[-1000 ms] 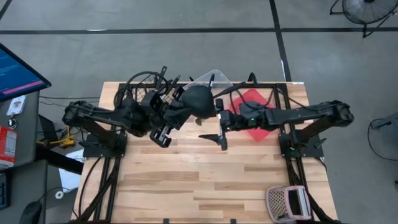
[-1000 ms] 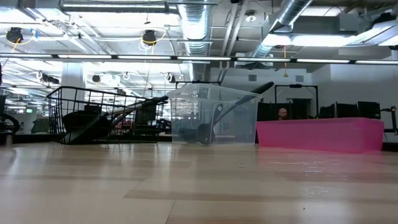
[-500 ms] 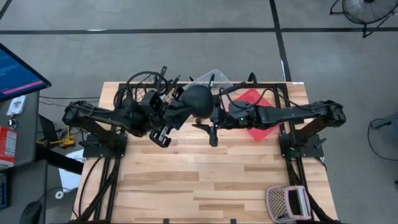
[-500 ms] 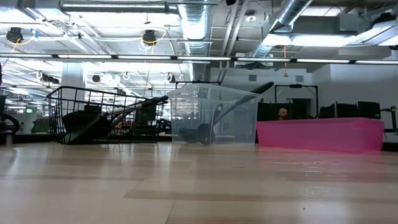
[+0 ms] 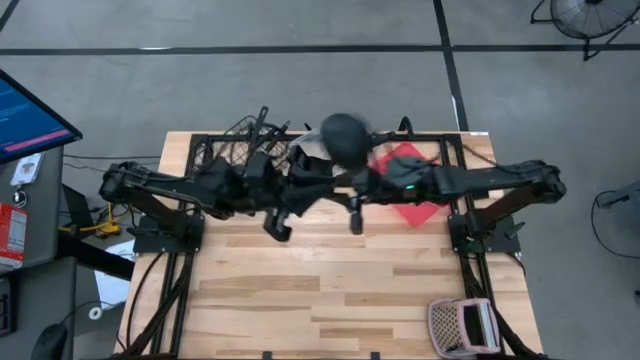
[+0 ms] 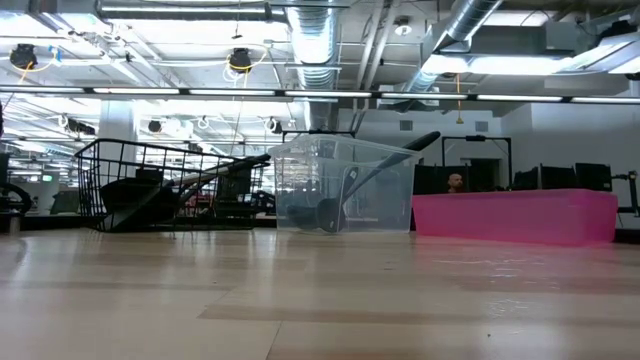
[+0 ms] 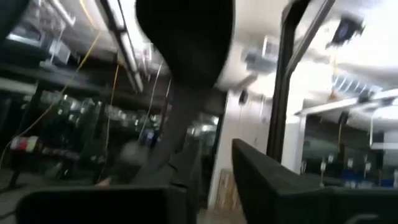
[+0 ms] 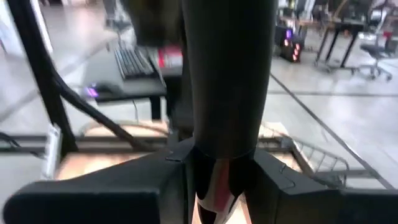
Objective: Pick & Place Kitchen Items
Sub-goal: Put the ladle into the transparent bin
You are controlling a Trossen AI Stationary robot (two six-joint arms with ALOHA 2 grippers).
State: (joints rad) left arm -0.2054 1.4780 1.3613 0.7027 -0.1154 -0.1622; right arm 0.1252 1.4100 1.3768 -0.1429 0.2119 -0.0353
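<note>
A black ladle with a big round bowl (image 5: 345, 135) hangs above the table's far middle, over the clear tub (image 5: 312, 148). My right gripper (image 5: 352, 197) is shut on its thick dark handle (image 8: 227, 93). My left gripper (image 5: 283, 205) is just left of it, its fingers standing a little apart. In the left wrist view the ladle's bowl (image 7: 186, 37) and handle run along one side of the left gripper (image 7: 217, 171). More black utensils lie in the wire basket (image 6: 170, 185) and the tub (image 6: 345, 185). My right gripper pinches the ladle's handle (image 8: 225, 146) between its two fingers, coming level from the table's right side, fingers across the handle. The ladle is lifted clear of the table. My left gripper has the handle (image 7: 166, 140) beside one finger; I cannot tell whether it touches.
A red tray (image 5: 408, 190) lies at the far right under my right arm. The black wire basket (image 5: 232, 150) stands at the far left. A pinkish-white perforated box (image 5: 462, 326) sits at the near right corner. Bare wood fills the table's near half.
My right gripper has risen a little and shut on the ladle's handle. My left arm has stretched toward the right and its fingers have parted. The ladle's bowl has swung toward the far edge and to the right.
</note>
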